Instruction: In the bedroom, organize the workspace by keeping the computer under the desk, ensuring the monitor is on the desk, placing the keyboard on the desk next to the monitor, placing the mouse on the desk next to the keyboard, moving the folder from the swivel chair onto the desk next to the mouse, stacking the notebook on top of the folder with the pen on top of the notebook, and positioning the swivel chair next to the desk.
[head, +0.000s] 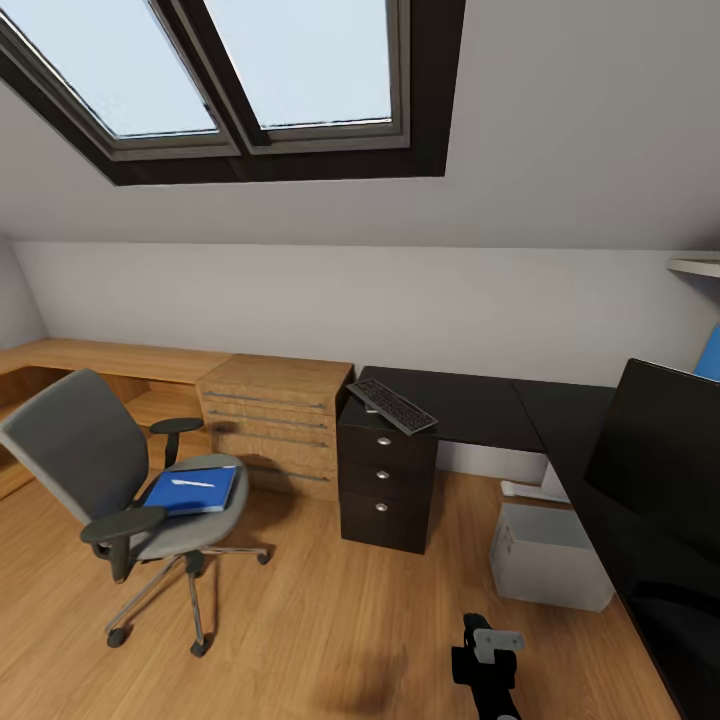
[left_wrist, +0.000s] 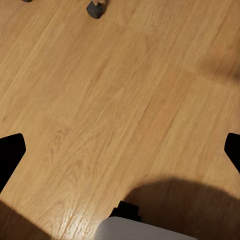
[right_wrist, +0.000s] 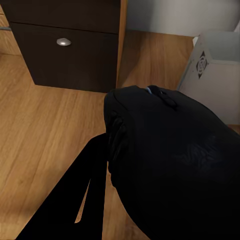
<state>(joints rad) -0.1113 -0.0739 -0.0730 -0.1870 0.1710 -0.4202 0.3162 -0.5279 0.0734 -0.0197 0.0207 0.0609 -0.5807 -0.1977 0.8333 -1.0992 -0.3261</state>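
Note:
The black mouse (right_wrist: 170, 165) looms close in the right wrist view, with my right gripper (head: 480, 640) shut on it low over the floor. My left gripper (left_wrist: 120, 150) hangs open above bare wood floor. At the left stands the swivel chair (head: 85, 450), with the blue folder (head: 190, 492) on its seat and the pale pen (head: 192, 483) on top. The keyboard (head: 392, 405) lies on a black drawer cabinet (head: 385, 490). The monitor (head: 660, 450) stands on the black desk (head: 570, 410) at the right, and the pale computer (head: 550, 555) sits beneath it. The notebook is out of view.
A light wooden drawer unit (head: 275, 415) and a long wooden counter (head: 100, 358) line the back wall under the skylight (head: 230, 80). A chair castor (left_wrist: 95, 9) shows near my left gripper. Open wood floor (head: 330, 620) lies between chair and computer.

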